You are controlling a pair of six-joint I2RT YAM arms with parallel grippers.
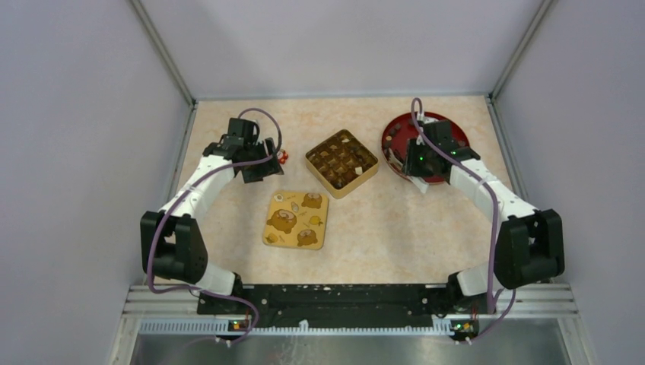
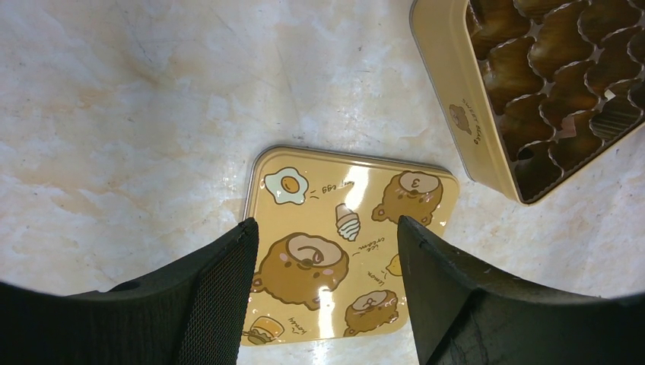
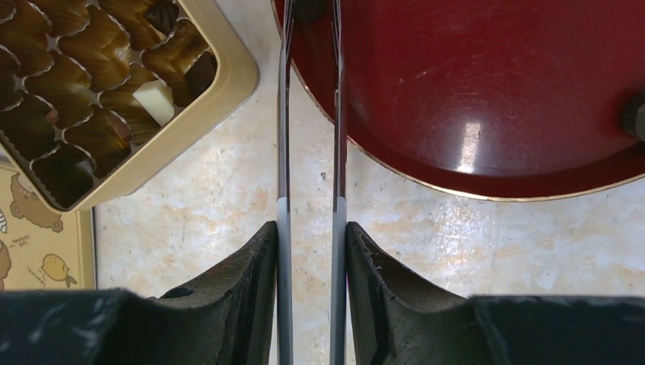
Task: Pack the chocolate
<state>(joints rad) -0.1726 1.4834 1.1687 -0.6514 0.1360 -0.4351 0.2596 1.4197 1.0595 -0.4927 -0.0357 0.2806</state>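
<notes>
Chocolate [image 3: 154, 101] in the tin [image 3: 236, 72], more on the red plate [image 3: 494, 99].
I see my right gripper [image 3: 310, 228] clamped on tweezers [image 3: 284, 152], their tips cut off at the frame's top by the plate's rim; one dark lump [image 3: 635, 114] is half out of view. My left gripper [image 2: 325, 228] hangs, jaws apart, over the lid [image 2: 319, 163]. Bare table [image 3: 456, 243] separates tin and plate.

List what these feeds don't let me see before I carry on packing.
1. Top view: the right arm covers much of the red plate; what remains on it cannot be counted.
2. Right wrist view: the tongs in the right pincer run off the top edge, so their tips are cut off.
3. Both wrist views: the tin is cut by the frame; beyond one white chocolate, its fill is unclear.
</notes>
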